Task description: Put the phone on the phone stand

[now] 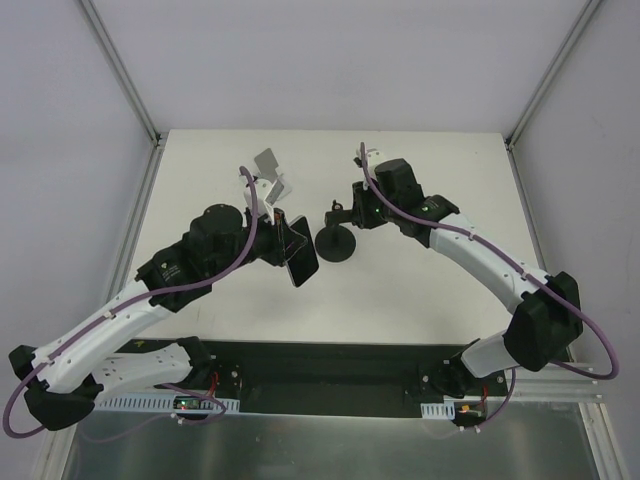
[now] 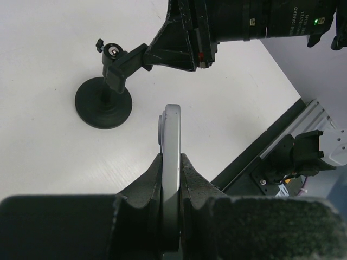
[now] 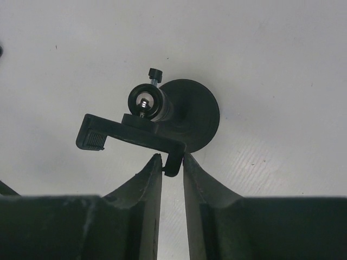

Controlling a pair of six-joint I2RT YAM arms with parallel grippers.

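The phone [image 1: 300, 258], dark-faced with a silver edge, is held on edge in my left gripper [image 1: 284, 246], just left of the stand. In the left wrist view the left gripper [image 2: 172, 157] is shut on the phone's silver edge [image 2: 172, 130]. The black phone stand [image 1: 335, 243] has a round base [image 2: 103, 102] and a clamp bracket [image 3: 127, 134] on a ball head. My right gripper [image 1: 346, 212] is at the stand's top. In the right wrist view the right gripper [image 3: 172, 158] is closing on the bracket's hooked end [image 3: 172, 162], above the base [image 3: 195, 111].
A small white and grey folded object [image 1: 268, 174] is fixed to the left gripper's wrist, over the white table [image 1: 440, 170]. A black strip [image 1: 320, 365] with both arm bases runs along the near edge. Metal frame posts [image 1: 120, 70] rise at the back corners.
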